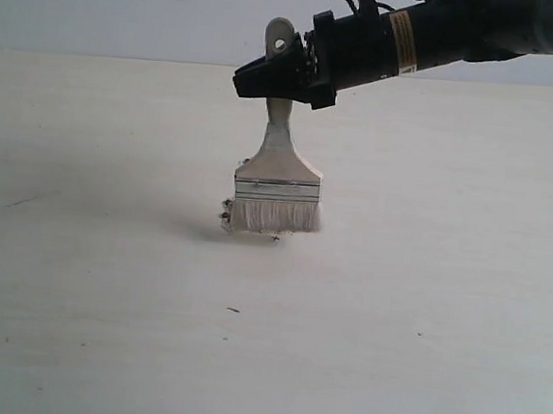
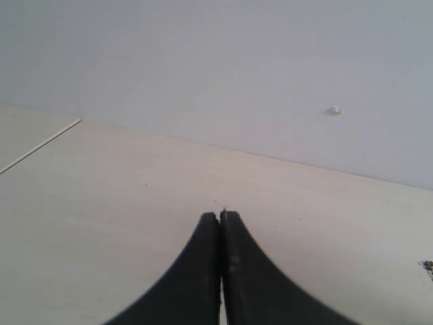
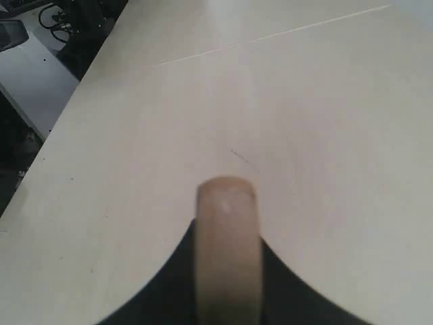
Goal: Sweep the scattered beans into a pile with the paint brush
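Note:
The paint brush (image 1: 278,178) stands upright, its pale bristles touching the table. My right gripper (image 1: 278,79) reaches in from the upper right and is shut on its wooden handle (image 3: 228,244), which fills the gap between the jaws in the right wrist view. A small cluster of beans (image 1: 226,214) lies against the left end of the bristles, mostly hidden behind the brush. A few specks of the beans (image 2: 427,266) show at the edge of the left wrist view. My left gripper (image 2: 220,215) hovers over bare table, shut on nothing; it is out of the exterior view.
The pale wooden table (image 1: 104,298) spreads wide around the brush. Tiny dark specks (image 1: 234,310) lie in front of it. The table's edge (image 3: 61,128) runs beside dark floor and equipment in the right wrist view. A white wall (image 2: 203,61) rises behind.

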Robot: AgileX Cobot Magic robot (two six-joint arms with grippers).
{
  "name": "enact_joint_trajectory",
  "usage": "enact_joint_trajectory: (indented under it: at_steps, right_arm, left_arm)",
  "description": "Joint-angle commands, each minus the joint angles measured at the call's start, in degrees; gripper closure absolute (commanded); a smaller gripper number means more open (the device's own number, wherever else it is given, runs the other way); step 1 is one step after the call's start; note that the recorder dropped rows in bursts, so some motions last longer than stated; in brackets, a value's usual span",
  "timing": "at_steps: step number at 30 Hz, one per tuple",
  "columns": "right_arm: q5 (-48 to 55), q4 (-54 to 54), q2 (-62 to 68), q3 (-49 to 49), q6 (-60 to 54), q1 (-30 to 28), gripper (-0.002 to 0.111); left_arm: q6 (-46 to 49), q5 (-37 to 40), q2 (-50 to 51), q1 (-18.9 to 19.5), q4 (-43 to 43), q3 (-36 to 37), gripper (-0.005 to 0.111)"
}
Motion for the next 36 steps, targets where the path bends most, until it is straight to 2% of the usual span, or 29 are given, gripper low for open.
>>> enact_joint_trajectory:
  at_steps: [1, 6, 10, 15, 22, 28, 36]
  right_arm:
    - [0.0, 0.7, -2.1, -0.6, -1.8, 0.1, 0.108]
    - [0.0, 0.7, -2.1, -2.4, -5.6, 0.1, 0.108]
    - [1.5, 0.7, -2.0, -2.4, -15.5, 0.1, 0.108]
    - [5.4, 10.6, -1.9, -2.8, -24.6, -1.2, 0.108]
    - [3.8, 7.6, 8.0, -17.3, -15.7, -4.5, 0.108]
    - [2.8, 4.5, 16.9, -30.8, -8.4, -4.3, 0.108]
    - [3.7, 0.7, 22.5, -38.9, -2.2, -2.9, 0.108]
  left_arm:
    - [0.3, -0.4, -0.4, 0.2, -0.5, 0.2, 0.107]
    - [0.3, -0.4, -0.4, 0.2, -0.5, 0.2, 0.107]
    - [0.3, -0.4, -0.4, 0.2, -0.5, 0.2, 0.107]
    - [0.3, -0.4, -0.4, 0.2, -0.5, 0.2, 0.107]
    - [0.3, -0.4, -0.4, 0.2, -0.5, 0.2, 0.107]
    - [0.3, -0.4, -0.4, 0.2, -0.5, 0.2, 0.107]
    - [0.3, -0.4, -0.4, 0.2, -0.5, 0.2, 0.107]
